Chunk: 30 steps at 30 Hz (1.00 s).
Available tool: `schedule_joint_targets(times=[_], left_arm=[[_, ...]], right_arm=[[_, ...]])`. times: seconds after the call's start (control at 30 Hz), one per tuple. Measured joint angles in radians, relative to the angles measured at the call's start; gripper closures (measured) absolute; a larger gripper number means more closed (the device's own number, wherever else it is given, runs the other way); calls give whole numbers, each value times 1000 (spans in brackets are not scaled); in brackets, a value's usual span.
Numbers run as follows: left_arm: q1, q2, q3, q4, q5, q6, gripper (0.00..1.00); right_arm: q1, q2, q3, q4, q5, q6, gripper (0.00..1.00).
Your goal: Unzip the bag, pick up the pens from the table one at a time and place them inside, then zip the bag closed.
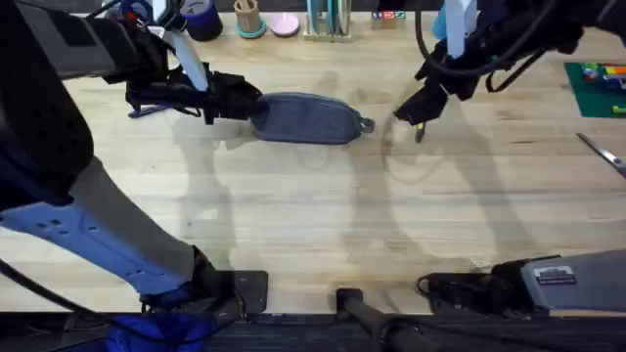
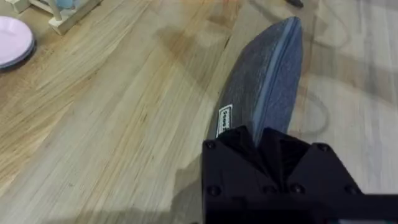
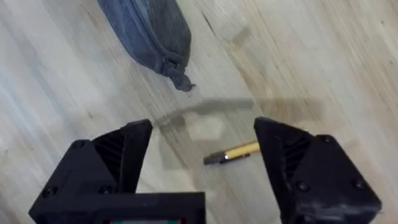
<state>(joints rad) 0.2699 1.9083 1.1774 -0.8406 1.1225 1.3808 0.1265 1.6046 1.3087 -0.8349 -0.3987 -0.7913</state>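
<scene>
Evidently the left tool (image 1: pixel 243 102) pinches one end of the bag (image 1: pixel 308 118) to hold it up above the counter (image 1: pixel 313 215). Meanwhile the right tool (image 3: pixel 202 155), spread wide, hovers over the yellow pen (image 3: pixel 231 153) just beside the bag's zipper tab (image 3: pixel 182 82), seemingly ready to grasp the tab.

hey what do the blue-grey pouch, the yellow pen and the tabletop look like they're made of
The oblong blue-grey pouch looks like woven fabric, matte, with a fine heathered weave and a sewn zipper strip.

The slim yellow pen with a dark tip seems smooth plastic or lacquered wood; its slight sheen leaves that open.

The light tabletop appears to be wood, satin finished, with visible grain and plank seams.
</scene>
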Motion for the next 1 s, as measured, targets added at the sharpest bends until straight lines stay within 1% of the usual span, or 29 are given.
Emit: schedule_joint_targets(times=[0.47, 0.83, 1.0], left_arm=[[0, 0, 0, 0, 0, 0, 959], [0, 0, 0, 0, 0, 0, 959], [0, 0, 0, 0, 0, 0, 959]], right_arm=[[1, 141, 0, 87, -65, -10, 6], [3, 249, 1, 110, -146, -25, 6], [12, 286, 1, 122, -161, -26, 6]])
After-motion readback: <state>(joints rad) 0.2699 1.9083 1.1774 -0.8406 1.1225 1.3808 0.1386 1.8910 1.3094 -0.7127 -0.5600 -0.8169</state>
